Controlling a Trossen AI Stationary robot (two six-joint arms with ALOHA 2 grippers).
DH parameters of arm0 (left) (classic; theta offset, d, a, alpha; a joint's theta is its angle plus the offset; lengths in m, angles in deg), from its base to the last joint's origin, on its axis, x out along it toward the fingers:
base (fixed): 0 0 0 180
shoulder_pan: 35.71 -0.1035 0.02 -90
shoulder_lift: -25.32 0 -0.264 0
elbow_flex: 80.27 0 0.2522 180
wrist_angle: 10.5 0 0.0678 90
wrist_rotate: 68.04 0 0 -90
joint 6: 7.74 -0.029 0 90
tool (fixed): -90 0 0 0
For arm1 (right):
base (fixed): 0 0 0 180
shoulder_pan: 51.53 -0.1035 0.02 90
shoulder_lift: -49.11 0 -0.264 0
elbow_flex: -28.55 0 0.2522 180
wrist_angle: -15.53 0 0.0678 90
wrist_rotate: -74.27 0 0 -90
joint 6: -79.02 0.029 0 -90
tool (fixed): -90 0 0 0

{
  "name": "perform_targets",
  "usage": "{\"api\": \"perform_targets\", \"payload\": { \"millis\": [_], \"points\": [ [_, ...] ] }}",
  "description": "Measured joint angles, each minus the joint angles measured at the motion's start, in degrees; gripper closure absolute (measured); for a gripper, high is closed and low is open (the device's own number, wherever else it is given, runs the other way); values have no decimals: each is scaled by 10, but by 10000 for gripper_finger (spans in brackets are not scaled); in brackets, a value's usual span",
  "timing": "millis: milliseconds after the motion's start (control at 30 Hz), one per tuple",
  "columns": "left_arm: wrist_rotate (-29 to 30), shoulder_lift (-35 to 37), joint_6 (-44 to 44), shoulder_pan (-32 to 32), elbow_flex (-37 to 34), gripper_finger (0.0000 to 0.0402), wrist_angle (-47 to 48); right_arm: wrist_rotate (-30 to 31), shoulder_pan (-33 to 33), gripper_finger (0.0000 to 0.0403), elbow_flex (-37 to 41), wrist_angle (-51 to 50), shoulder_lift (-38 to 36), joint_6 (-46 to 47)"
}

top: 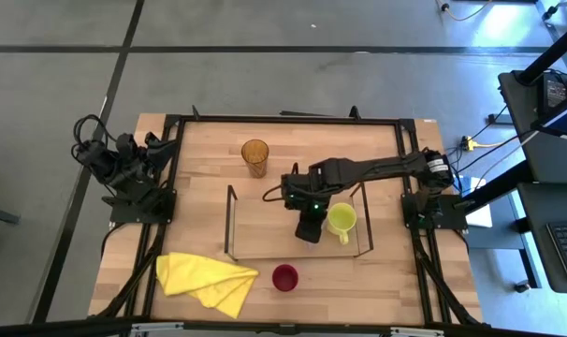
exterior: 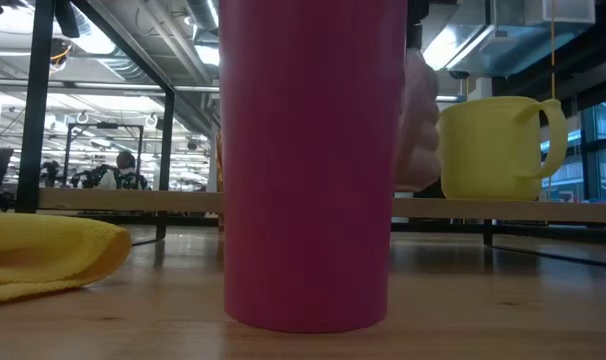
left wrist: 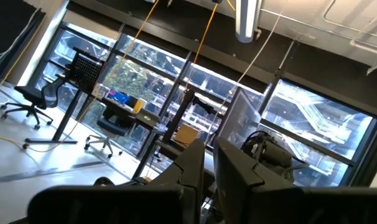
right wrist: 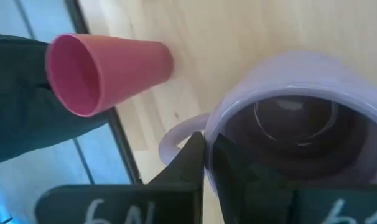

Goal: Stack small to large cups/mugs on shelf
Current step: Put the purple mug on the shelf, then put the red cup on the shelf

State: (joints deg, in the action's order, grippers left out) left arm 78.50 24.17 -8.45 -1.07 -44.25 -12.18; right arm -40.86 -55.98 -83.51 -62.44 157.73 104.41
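The lilac mug stands open side up under my right gripper, which hides it in the high view; a blurred part of it shows in the low view. My right gripper is shut on it over the shelf. The yellow-green mug stands on the shelf just right of the gripper. The amber tumbler stands on the table behind the shelf. The dark red cup stands on the table in front of it. My left gripper is shut and empty, parked at the table's far left. My right gripper holds the lilac mug by its rim, close beside the handle. One finger is inside the mug and one outside. The fingers come from above, pointing down. The mug is upright; whether its base rests on the shelf I cannot tell.
A crumpled yellow cloth lies at the table's near left. Black wire frames stand at the shelf's short ends. The red cup fills the middle of the low view.
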Motion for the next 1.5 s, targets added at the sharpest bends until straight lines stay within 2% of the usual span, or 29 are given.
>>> {"api": "perform_targets", "payload": {
  "millis": [567, 1300, 1500],
  "points": [
    [0, 0, 1, 0, 0, 370, 0, 17, -2, 360, 1, -4, 0, -15],
    [0, 0, 1, 0, 0, 370, 0, 30, -6, 358, 0, -26, 0, -16],
    [0, 0, -10, 0, 0, 370, 0, 32, -10, 358, -26, -27, 0, -16]
  ]
}}
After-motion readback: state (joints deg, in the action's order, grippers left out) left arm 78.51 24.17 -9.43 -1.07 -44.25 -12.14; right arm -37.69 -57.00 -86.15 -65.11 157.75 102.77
